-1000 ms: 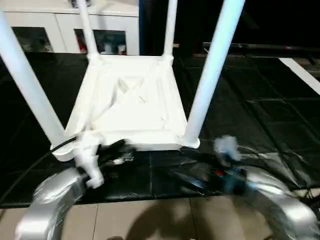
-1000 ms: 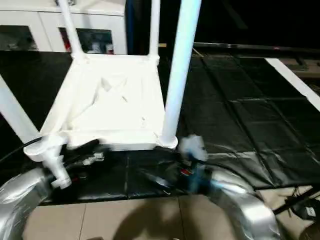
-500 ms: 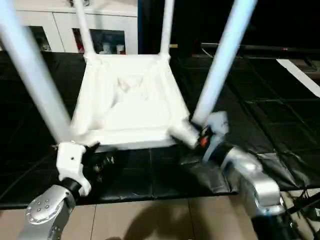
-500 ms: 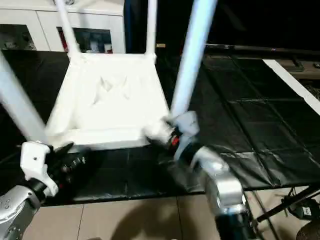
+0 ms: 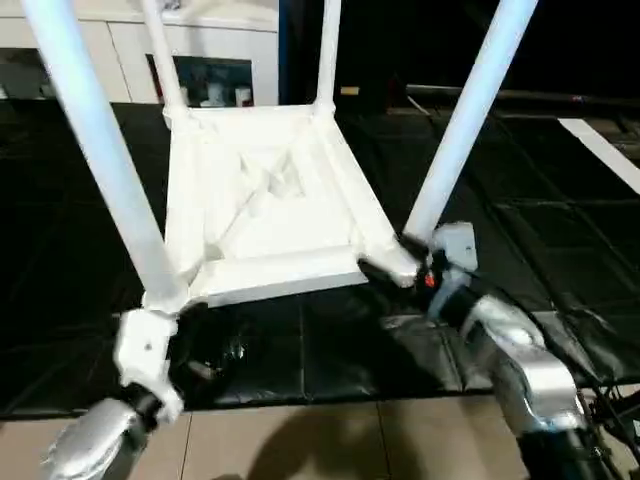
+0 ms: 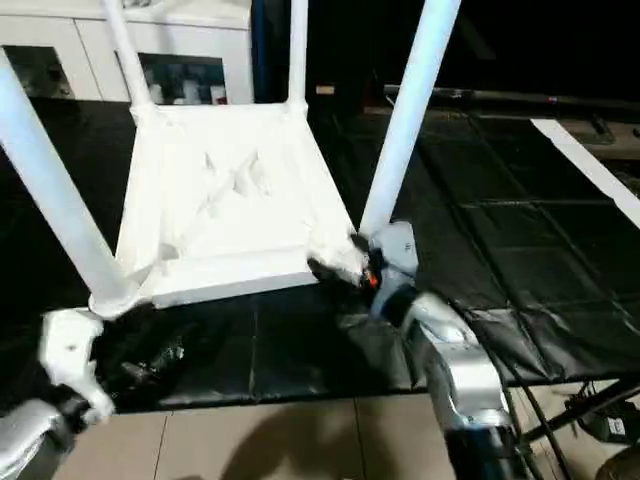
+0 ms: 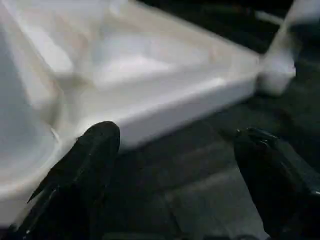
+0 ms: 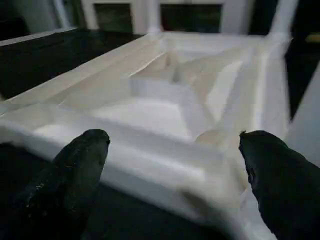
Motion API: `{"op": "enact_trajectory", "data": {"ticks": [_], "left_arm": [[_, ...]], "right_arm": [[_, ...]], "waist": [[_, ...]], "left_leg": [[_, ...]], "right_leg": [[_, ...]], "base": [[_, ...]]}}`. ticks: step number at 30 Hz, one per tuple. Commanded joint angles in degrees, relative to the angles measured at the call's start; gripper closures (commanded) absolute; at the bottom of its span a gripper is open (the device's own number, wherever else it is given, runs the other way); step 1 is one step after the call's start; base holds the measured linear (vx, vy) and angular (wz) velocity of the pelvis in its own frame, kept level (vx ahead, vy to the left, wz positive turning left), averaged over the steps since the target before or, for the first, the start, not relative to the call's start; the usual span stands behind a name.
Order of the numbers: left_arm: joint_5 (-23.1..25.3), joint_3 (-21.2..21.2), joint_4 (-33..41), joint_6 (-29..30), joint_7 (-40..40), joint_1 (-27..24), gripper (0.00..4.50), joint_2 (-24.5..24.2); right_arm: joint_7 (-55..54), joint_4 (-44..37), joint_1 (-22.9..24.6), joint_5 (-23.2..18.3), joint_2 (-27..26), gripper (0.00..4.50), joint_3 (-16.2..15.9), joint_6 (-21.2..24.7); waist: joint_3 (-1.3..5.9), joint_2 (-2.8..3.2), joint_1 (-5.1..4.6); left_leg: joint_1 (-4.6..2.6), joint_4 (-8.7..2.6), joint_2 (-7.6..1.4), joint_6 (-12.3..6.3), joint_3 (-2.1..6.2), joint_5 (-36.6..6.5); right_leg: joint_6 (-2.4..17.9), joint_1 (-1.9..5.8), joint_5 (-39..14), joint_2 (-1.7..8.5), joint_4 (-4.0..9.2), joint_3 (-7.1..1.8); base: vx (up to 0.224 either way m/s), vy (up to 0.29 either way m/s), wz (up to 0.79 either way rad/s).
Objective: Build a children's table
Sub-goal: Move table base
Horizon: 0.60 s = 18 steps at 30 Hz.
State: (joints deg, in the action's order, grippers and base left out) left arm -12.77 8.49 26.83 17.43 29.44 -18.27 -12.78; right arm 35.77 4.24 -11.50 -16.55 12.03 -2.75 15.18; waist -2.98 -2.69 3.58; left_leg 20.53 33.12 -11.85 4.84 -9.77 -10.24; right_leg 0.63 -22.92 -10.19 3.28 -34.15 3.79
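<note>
Nearest you, your left gripper (image 7: 175, 150) sits with its fingers spread wide, gripping nothing, just short of the near-left corner of the children's table (image 5: 265, 205). Your right gripper (image 8: 172, 160) is also spread wide and empty, its fingers at the near-right corner socket. The table lies upside down on the black mat (image 5: 520, 240), ribbed underside up, all 4 legs (image 5: 95, 140) rising from the corners. Beyond it stands a white cabinet (image 5: 120, 60) with glass doors.
</note>
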Motion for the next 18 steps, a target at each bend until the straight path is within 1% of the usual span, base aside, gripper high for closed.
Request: {"op": "enact_trajectory", "data": {"ticks": [1, 2, 3, 4, 5, 6, 7, 8, 9, 10, 11, 13, 14, 15, 16, 17, 18], "left_arm": [[1.1, 2.6, 1.5, -3.7, -4.2, -1.1, 0.05, 1.9], [1.3, 3.4, 1.9, -4.4, -6.3, -1.6, 0.03, 3.2], [1.4, 3.4, 1.9, -4.6, -6.5, -1.7, 0.03, 3.2], [2.7, 3.4, 2.2, -6.2, -7.6, -2.7, 0.03, 3.5], [3.4, 3.2, 2.1, -7.0, -8.3, -3.2, 0.03, 3.8], [4.5, 3.1, 1.8, -7.9, -9.5, -3.6, 0.03, 4.2], [6.5, 3.1, 0.8, -8.8, -12.1, -3.9, 0.03, 5.1], [6.5, 3.1, 0.8, -8.8, -12.1, -3.9, 0.03, 5.1], [7.5, 3.0, 0.3, -9.2, -13.0, -3.8, 0.03, 5.3], [7.7, 2.9, 0.1, -9.4, -13.3, -3.8, 0.03, 5.4], [8.1, 3.7, -0.2, -8.2, -15.3, -2.8, 0.03, 6.4], [8.2, 4.0, -0.4, -7.7, -16.4, -2.3, 0.03, 6.9], [8.4, 4.0, -1.5, -7.8, -17.0, -0.8, 0.03, 6.7], [8.4, 4.0, -2.4, -7.9, -17.4, 0.5, 0.03, 6.4], [8.4, 3.9, -3.0, -7.9, -17.6, 1.2, 0.03, 6.2], [8.2, 3.5, -4.1, -8.4, -16.8, 2.7, 0.03, 5.6], [8.2, 3.5, -4.1, -8.4, -16.8, 2.7, 0.03, 5.6]], "right_arm": [[3.3, -3.5, 1.5, -2.0, 1.7, 0.0, -1.0, 1.6], [4.9, -4.9, 2.3, -2.9, 2.3, 0.0, -1.8, 2.5], [5.1, -5.0, 2.4, -3.0, 2.4, 0.0, -1.9, 2.5], [6.3, -5.9, 3.0, -3.3, 3.0, 0.0, -2.7, 3.0], [6.9, -6.2, 3.3, -3.0, 3.3, 0.0, -3.2, 3.0], [7.4, -6.5, 3.5, -3.0, 3.5, 0.0, -3.6, 3.2], [8.3, -7.2, 3.9, -3.3, 3.7, 0.0, -4.2, 3.6], [8.3, -7.2, 3.9, -3.3, 3.7, 0.0, -4.2, 3.6], [8.7, -7.5, 4.1, -3.4, 3.8, 0.0, -4.5, 3.7], [8.8, -7.6, 4.2, -3.4, 3.8, 0.0, -4.6, 3.7], [9.5, -8.3, 4.4, -3.5, 4.0, 0.0, -5.4, 4.0], [9.8, -8.8, 4.6, -3.6, 4.2, 0.0, -5.9, 4.2], [10.5, -9.1, 4.5, -4.1, 4.3, 0.0, -6.3, 4.5], [10.9, -9.3, 4.5, -4.4, 4.3, 0.0, -6.5, 4.7], [11.2, -9.3, 4.4, -4.5, 4.3, 0.0, -6.7, 4.8], [11.7, -9.5, 4.4, -4.8, 4.3, 0.0, -7.0, 4.9], [11.7, -9.5, 4.4, -4.8, 4.3, 0.0, -7.0, 4.9]], "waist": [[2.44, 0.55, -0.02], [2.48, 0.48, -0.08], [2.34, 0.31, -0.05], [2.35, 0.5, -0.11], [2.37, 0.62, -0.26], [2.36, 0.43, -0.33], [2.3, 0.39, -0.35], [2.33, 0.4, -0.27], [2.37, 0.25, -0.24], [2.34, 0.31, -0.22], [2.39, 0.42, -0.14], [2.37, 0.29, -0.09], [2.4, 0.15, -0.08], [2.47, -0.01, 0.03], [2.48, 0.05, 0.03], [2.54, -0.27, 0.02], [2.6, -0.05, 0.13]], "left_leg": [[-0.07, -4.29, -1.48, -0.66, 0.44, -20.2], [-0.04, -4.24, -1.49, -0.74, 0.46, -20.3], [0.02, -4.21, -1.46, -1.05, 0.42, -20.3], [0.05, -4.22, -1.37, -1.1, 0.55, -20.4], [0.14, -4.23, -1.34, -1.08, 0.67, -21.0], [-0.07, -4.1, -1.36, -1.03, 0.65, -21.3], [-0.11, -4.06, -1.4, -1.02, 0.65, -21.4], [-0.2, -4.04, -1.39, -1.04, 0.63, -21.4], [-0.22, -4.03, -1.35, -1.1, 0.68, -21.5], [-0.14, -4.1, -1.36, -1.11, 0.75, -21.7], [-0.36, -4.09, -1.46, -0.87, 0.77, -22.1], [-0.29, -4.12, -1.43, -0.67, 0.84, -22.7], [-0.31, -4.12, -1.4, -0.71, 0.85, -22.8], [-0.48, -4.05, -1.31, -0.79, 0.87, -23.0], [-0.5, -4.06, -1.27, -0.85, 0.9, -23.0], [-0.38, -4.09, -1.31, -0.89, 0.95, -22.7], [-0.39, -4.13, -1.35, -0.75, 1.01, -22.4]], "right_leg": [[4.3, 2.09, -22.1, 3.49, 5.28, -2.74], [4.1, 2.13, -22.4, 3.46, 5.27, -2.71], [3.4, 2.04, -23.9, 3.53, 5.56, -2.71], [3.1, 2.01, -24.8, 3.47, 5.55, -2.63], [2.2, 1.97, -27.1, 3.54, 5.77, -2.51], [1.6, 1.66, -28.4, 3.52, 6.14, -2.53], [1.5, 1.6, -28.3, 3.46, 6.15, -2.58], [1.4, 1.5, -28.3, 3.41, 6.18, -2.59], [1.4, 1.44, -28.6, 3.44, 6.19, -2.53], [1.3, 1.49, -28.7, 3.42, 6.18, -2.48], [1.4, 1.32, -28.5, 3.41, 6.22, -2.48], [1.5, 1.39, -28.0, 3.36, 6.19, -2.39], [1.3, 1.4, -28.2, 3.35, 6.21, -2.36], [0.9, 1.27, -28.7, 3.37, 6.26, -2.34], [0.8, 1.26, -28.8, 3.37, 6.24, -2.33], [0.7, 1.37, -28.8, 3.45, 6.26, -2.32], [0.8, 1.34, -28.1, 3.52, 6.16, -2.38]], "base": [[0.0, 0.0, 0.0], [0.0, 0.0, 0.0], [0.0, 0.0, 0.0], [0.0, 0.0, 0.0], [0.0, 0.0, 0.0], [0.0, 0.0, 0.0], [0.0, 0.0, 0.0], [0.0, 0.0, 0.0], [0.0, 0.0, 0.0], [0.0, 0.0, 0.0], [0.0, 0.0, 0.0], [0.0, 0.0, 0.0], [0.0, 0.0, 0.0], [0.0, 0.0, 0.0], [0.0, 0.0, 0.0], [0.0, 0.0, 0.0], [0.0, 0.0, 0.0]]}}
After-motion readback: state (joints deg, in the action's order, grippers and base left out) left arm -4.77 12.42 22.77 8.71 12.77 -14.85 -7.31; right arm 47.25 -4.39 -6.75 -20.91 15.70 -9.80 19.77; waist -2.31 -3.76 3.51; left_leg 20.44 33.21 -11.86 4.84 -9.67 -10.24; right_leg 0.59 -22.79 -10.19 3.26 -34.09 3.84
